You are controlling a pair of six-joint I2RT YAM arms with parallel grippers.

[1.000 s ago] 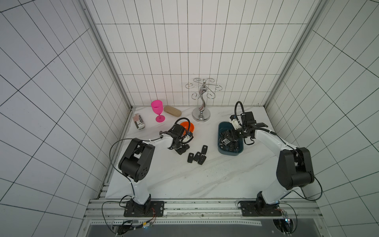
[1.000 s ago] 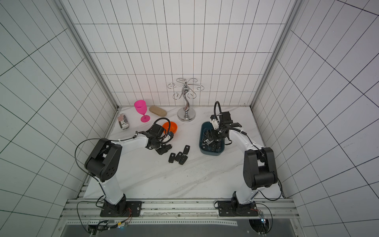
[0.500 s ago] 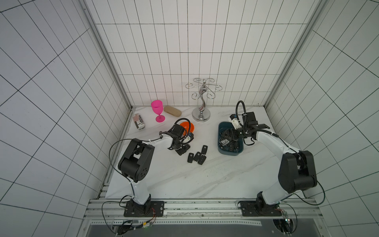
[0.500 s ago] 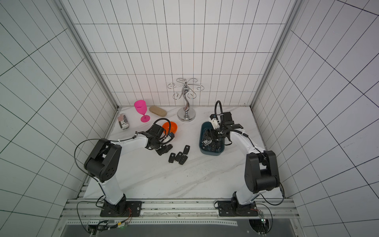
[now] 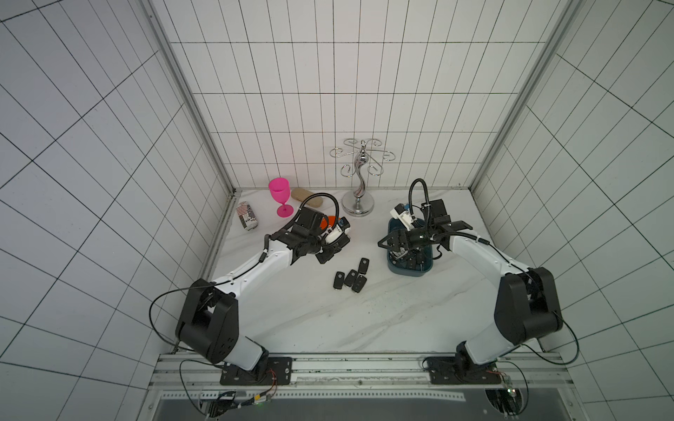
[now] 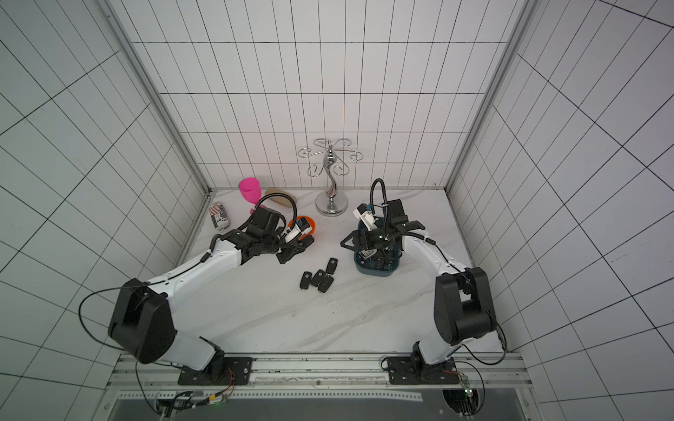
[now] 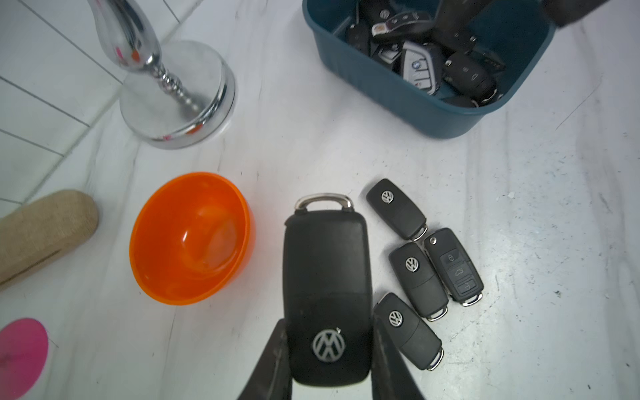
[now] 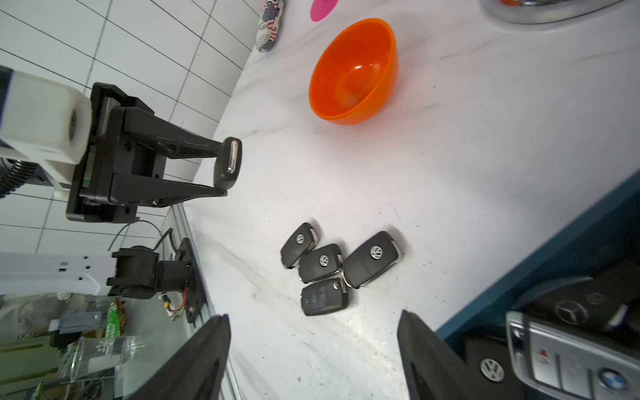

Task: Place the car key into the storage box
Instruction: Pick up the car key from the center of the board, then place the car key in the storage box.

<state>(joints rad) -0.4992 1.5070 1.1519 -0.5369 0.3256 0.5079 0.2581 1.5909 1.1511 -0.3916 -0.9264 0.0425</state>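
Note:
My left gripper [image 7: 329,346] is shut on a black car key [image 7: 327,294] with a VW badge, its metal loop pointing away from the fingers. The right wrist view shows that key [image 8: 227,162] held clear above the table. In both top views the left gripper [image 5: 335,249] [image 6: 297,249] hangs between the orange bowl and the loose keys. The storage box [image 5: 408,269] [image 6: 375,271] [image 7: 398,93], a dark teal tub, holds several keys [image 7: 422,59]. My right gripper [image 5: 387,245] [image 8: 315,346] stands open and empty over the box's left wall.
Several black keys [image 5: 352,279] [image 7: 422,273] lie in a cluster on the marble between the arms. An orange bowl [image 7: 192,242] sits empty under the left wrist. A chrome stand [image 5: 359,204], pink goblet [image 5: 280,195], tan roll [image 5: 306,195] and printed can [image 5: 247,217] line the back.
The left gripper has shut on the car key and holds it off the table. The right gripper has shifted left, out over the box's left wall.

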